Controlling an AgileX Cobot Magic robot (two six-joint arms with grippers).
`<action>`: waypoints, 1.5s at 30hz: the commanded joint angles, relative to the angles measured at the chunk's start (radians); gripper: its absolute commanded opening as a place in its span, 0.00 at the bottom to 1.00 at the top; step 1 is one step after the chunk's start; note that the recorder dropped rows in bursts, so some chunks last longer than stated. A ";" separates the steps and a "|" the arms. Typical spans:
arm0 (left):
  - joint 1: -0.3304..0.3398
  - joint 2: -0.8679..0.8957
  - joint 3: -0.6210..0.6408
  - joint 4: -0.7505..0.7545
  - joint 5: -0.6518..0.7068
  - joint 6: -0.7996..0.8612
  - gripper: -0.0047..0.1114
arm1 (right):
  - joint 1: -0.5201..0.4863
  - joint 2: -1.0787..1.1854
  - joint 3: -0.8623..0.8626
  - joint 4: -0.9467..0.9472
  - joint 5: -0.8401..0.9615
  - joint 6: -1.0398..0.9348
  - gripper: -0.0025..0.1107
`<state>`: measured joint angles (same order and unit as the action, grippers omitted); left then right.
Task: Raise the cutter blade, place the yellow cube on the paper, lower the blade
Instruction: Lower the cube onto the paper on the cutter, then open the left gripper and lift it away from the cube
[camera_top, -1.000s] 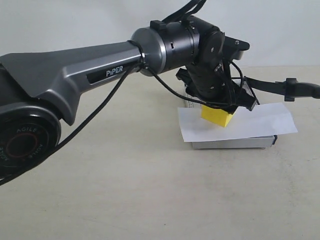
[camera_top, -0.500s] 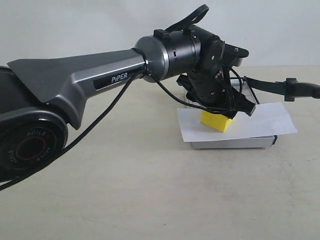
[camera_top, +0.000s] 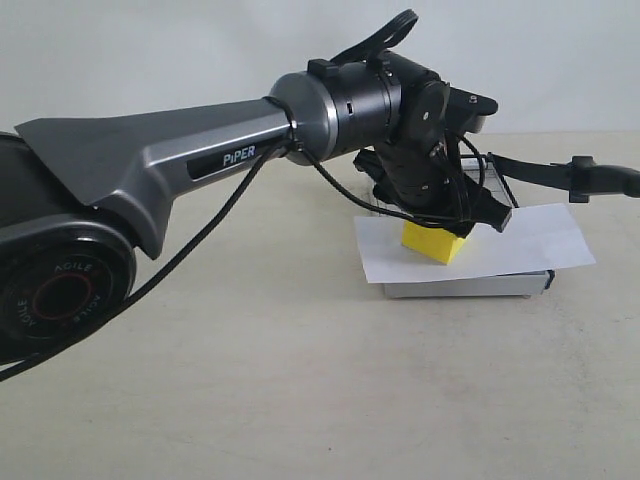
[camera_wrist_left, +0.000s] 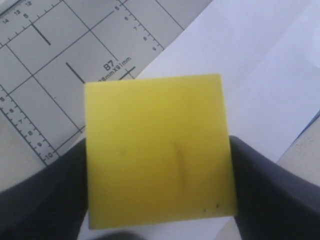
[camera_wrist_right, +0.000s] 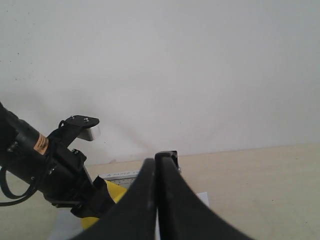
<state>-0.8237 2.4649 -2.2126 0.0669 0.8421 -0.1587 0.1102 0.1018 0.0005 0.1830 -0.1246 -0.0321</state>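
Note:
My left gripper (camera_top: 441, 222) is shut on the yellow cube (camera_top: 432, 243), whose underside meets the white paper (camera_top: 525, 243) lying across the grey gridded cutter board (camera_top: 460, 287). In the left wrist view the yellow cube (camera_wrist_left: 157, 150) fills the span between both dark fingers (camera_wrist_left: 45, 200) of the left gripper (camera_wrist_left: 159, 172), with the paper (camera_wrist_left: 260, 65) and the board's grid (camera_wrist_left: 55, 75) behind it. The cutter blade (camera_top: 540, 170) hangs raised above the board, running off the right edge. My right gripper (camera_wrist_right: 156, 167) is shut, with nothing between its tips.
The left arm's long grey body (camera_top: 150, 150) crosses the left half of the exterior view, with a loose black cable (camera_top: 200, 225) below it. A beige tabletop (camera_top: 300, 380) and a white wall (camera_top: 150, 50) surround the cutter.
The left arm shifted slightly and lowered the cube a little, from tilted just above the paper to resting on it. Nothing has moved in the last half second.

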 joint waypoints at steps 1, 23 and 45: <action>0.001 0.003 -0.004 -0.007 -0.007 -0.005 0.57 | 0.003 -0.003 0.000 -0.005 -0.013 0.000 0.02; 0.001 -0.016 -0.025 -0.011 0.000 -0.005 0.63 | 0.003 -0.003 0.000 -0.005 -0.013 0.000 0.02; 0.001 -0.103 -0.027 -0.043 0.055 -0.005 0.68 | 0.003 -0.003 0.000 -0.005 -0.013 0.005 0.02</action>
<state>-0.8237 2.3978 -2.2316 0.0405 0.8893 -0.1587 0.1102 0.1018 0.0005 0.1830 -0.1246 -0.0280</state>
